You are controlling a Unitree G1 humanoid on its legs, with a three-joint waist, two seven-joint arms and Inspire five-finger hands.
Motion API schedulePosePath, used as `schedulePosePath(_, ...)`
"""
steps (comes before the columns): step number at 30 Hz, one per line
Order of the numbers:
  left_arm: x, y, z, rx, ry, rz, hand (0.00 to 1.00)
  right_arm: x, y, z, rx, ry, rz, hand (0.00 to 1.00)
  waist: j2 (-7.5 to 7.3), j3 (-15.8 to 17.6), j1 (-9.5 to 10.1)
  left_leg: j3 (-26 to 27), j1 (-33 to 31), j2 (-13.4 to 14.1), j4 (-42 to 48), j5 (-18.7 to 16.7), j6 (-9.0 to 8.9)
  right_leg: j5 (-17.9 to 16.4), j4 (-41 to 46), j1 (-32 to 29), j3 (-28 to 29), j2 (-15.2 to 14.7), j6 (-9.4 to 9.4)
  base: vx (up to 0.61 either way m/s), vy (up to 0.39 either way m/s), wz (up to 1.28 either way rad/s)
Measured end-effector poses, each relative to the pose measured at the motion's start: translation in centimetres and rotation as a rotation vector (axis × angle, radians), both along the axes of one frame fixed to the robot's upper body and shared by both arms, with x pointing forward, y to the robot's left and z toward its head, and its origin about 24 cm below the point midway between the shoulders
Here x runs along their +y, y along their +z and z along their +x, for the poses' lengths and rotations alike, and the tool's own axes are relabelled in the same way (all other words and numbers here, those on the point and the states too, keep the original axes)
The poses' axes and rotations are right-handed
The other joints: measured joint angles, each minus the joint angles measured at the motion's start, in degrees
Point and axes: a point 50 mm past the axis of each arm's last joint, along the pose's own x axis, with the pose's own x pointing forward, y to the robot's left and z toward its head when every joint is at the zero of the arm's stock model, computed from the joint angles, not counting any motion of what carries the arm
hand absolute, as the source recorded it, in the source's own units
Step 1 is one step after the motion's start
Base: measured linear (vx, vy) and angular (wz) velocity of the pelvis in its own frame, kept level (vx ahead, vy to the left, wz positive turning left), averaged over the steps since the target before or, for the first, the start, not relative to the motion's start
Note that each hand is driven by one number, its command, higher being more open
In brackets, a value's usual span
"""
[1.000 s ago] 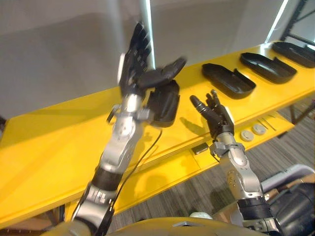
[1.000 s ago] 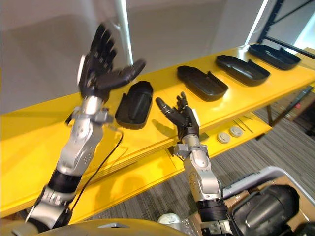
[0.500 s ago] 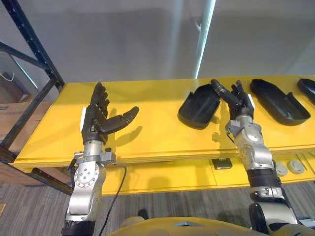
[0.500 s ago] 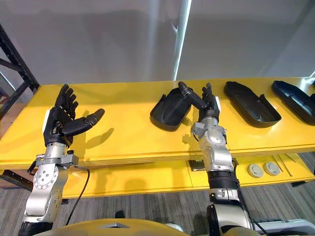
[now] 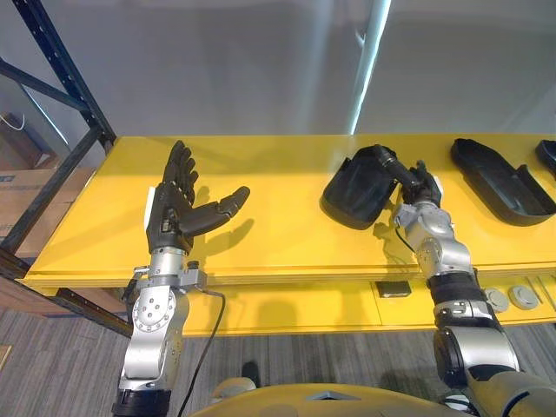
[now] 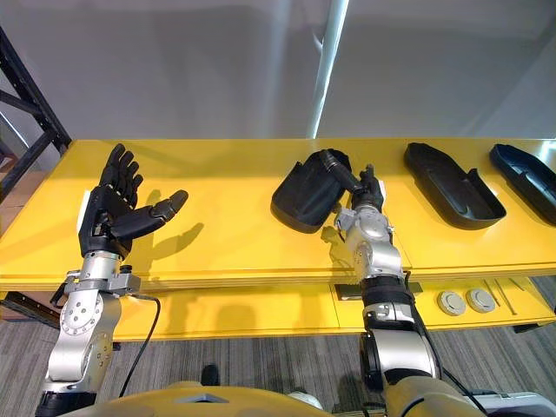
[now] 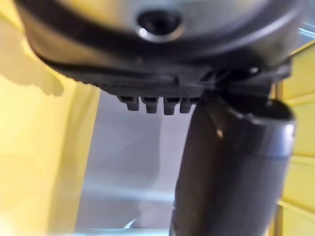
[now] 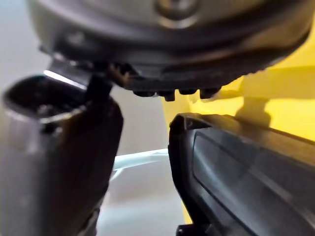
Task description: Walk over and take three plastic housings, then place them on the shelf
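The black moulded plastic housing point(image 5: 354, 187) lies on the yellow surface point(image 5: 278, 174), apparently hollow side up. Its long axis runs from near-left to far-right, away from the robot. The right hand point(image 5: 419, 184) stands against its right flank with fingers straight and thumb reaching across the far rim, not yet clasped. Close thumb and fingers on opposite walls near mid-length before lifting; a grip at one end would likely let the shell swing. The left hand point(image 5: 171, 221) hovers released, well apart.

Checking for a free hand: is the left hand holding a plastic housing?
No, the left hand is spread open above the yellow surface with nothing in it.
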Motion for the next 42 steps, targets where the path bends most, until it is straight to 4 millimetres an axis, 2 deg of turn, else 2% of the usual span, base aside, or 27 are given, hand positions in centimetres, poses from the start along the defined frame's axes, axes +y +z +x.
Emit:
schedulePosePath(3,-0.2,0.1,0.1,-0.008,-0.025,-0.013,1.0,-0.1,1.0,1.0,-0.002,0.004,-0.003,1.0,0.11,1.3,0.2,-0.41,-0.01,0.05,0.0,-0.02,-0.04,0.03,-0.14,0.32,-0.33,0.07,-0.03,0.0,0.003,0.06)
schedulePosePath(6,-0.5,0.1,0.2,-0.008,-0.071,-0.016,1.0,-1.0,1.3,1.5,0.02,-0.005,-0.002,1.0,0.15,1.35,1.41,-0.59,-0.04,0.14,0.01,-0.03,-0.04,0.02,-0.35,0.54,-0.33,0.22,-0.07,0.0,0.003,0.04)
schedulePosePath(13,-0.3,0.1,0.4,-0.002,-0.126,0.026,1.0,-1.5,2.8,2.9,0.022,0.042,0.0,1.0,0.88,2.21,1.95,-0.94,-0.02,0.27,0.0,-0.01,-0.05,-0.01,-0.55,0.87,-0.43,0.75,-0.17,0.0,-0.001,0.02)
schedulePosePath(17,-0.7,-0.3,1.1,0.019,-0.17,0.042,1.0,-2.6,3.4,3.1,0.022,0.035,-0.014,1.0,0.86,2.35,2.97,-1.07,-0.41,0.45,0.0,0.07,-0.17,0.09,-1.25,0.9,-0.61,0.98,-0.33,0.0,0.0,0.0)
schedulePosePath(26,-2.3,-1.3,1.8,0.09,-0.314,0.08,1.0,-2.2,6.5,4.2,-0.081,0.056,-0.114,1.0,0.88,2.98,2.91,-0.91,-0.37,0.63,0.21,0.13,-0.04,0.11,-1.28,0.89,-0.61,1.12,-0.32,0.01,-0.001,0.0)
schedulePosePath(29,-2.5,-1.2,2.7,0.111,-0.344,0.068,1.0,-1.5,8.5,4.3,-0.172,0.061,-0.186,1.0,0.98,3.03,2.47,-0.33,-0.11,0.75,0.22,-0.02,-0.13,0.11,-1.27,0.76,0.01,1.25,-0.32,0.0,-0.001,-0.1)
schedulePosePath(31,-2.2,-1.3,2.8,0.128,-0.344,0.084,1.0,-0.6,10.7,3.8,-0.292,0.071,-0.216,1.0,1.2,3.21,1.85,0.59,0.4,0.85,0.22,-0.34,-0.22,0.12,-1.13,0.63,1.1,1.2,-0.33,0.0,0.013,-0.26)
schedulePosePath(32,-2.1,-1.5,3.0,0.148,-0.326,0.087,1.0,0.2,12.5,2.3,-0.444,0.089,-0.271,1.0,1.32,3.23,1.02,1.54,0.99,0.89,0.21,-0.92,-0.49,0.1,-0.88,0.6,1.85,1.01,-0.31,0.02,0.021,-0.3)
schedulePosePath(35,-1.7,-1.3,3.8,0.159,-0.294,0.09,1.0,1.0,13.6,-0.1,-0.584,0.105,-0.34,1.0,1.3,3.22,-0.31,2.68,1.25,1.0,0.15,-1.09,-0.31,0.05,-0.28,-0.08,2.92,0.97,-0.32,0.01,0.014,-0.26)
schedulePosePath(36,-1.5,-1.3,4.5,0.173,-0.27,0.093,1.0,1.2,13.3,-1.7,-0.628,0.105,-0.375,1.0,1.26,3.21,-1.37,3.41,1.83,0.98,-0.01,-1.27,-0.18,0.02,0.01,-0.07,3.39,0.95,-0.31,0.01,0.015,-0.27)
schedulePosePath(38,-0.9,-1.2,4.9,0.184,-0.232,0.097,1.0,1.2,12.5,-2.8,-0.637,0.101,-0.373,1.0,1.17,3.25,-2.38,4.48,2.55,0.96,-0.03,-1.85,-0.52,-0.16,0.34,-0.09,4.48,0.92,-0.24,0.0,0.019,-0.32)
schedulePosePath(42,0.2,-1.4,6.1,0.222,-0.141,0.134,1.0,-0.4,9.1,-5.0,-0.545,0.075,-0.37,1.0,1.13,3.2,-5.02,6.35,3.3,1.11,-0.06,-2.15,-0.61,-0.59,0.66,-0.68,6.21,0.97,-0.41,-0.01,0.015,-0.27)
